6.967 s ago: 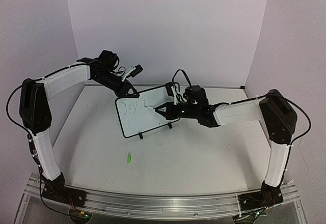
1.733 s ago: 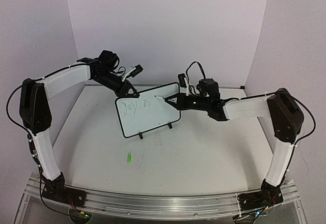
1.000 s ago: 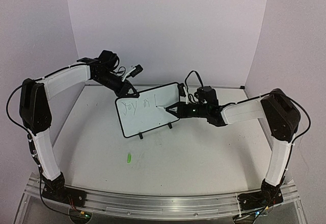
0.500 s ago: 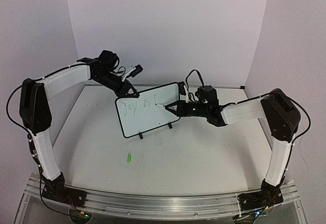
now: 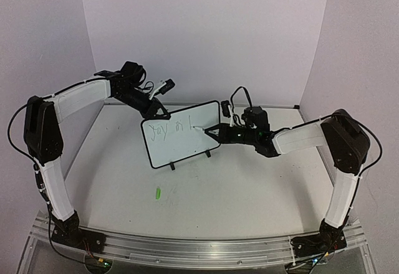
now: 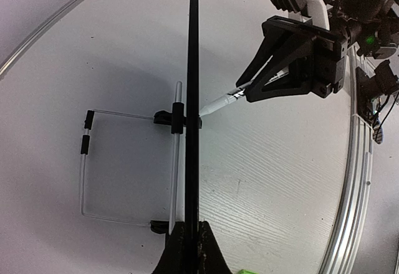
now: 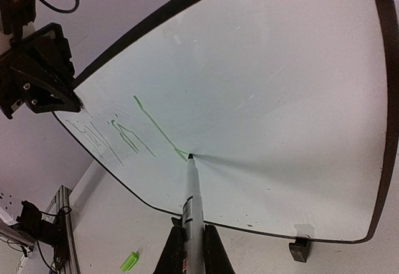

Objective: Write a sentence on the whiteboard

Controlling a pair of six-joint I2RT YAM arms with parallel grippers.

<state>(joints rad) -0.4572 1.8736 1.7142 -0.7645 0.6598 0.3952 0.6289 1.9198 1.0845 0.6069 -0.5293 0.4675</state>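
Left hand (image 5: 158, 112) clamped on whiteboard (image 5: 181, 144) top corner, right hand (image 5: 211, 131) closed on marker (image 7: 192, 202), tip touching board beside green sentence (image 5: 169, 127), board upright on table (image 5: 249, 187)

Whiteboard (image 5: 181, 136) and green cap (image 5: 158, 193) on table (image 5: 249, 187)

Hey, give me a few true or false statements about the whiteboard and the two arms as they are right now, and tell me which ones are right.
1. The right fingers hold a marker with its tip on the whiteboard. True.
2. The whiteboard lies flat on the table. False: it stands on its feet, its edge clamped between the left fingers.
3. The writing is red. False: it is green.
4. A small green piece lies on the table in front of the board. True.
5. Writing fills the whole board. False: only the upper part has writing on it.
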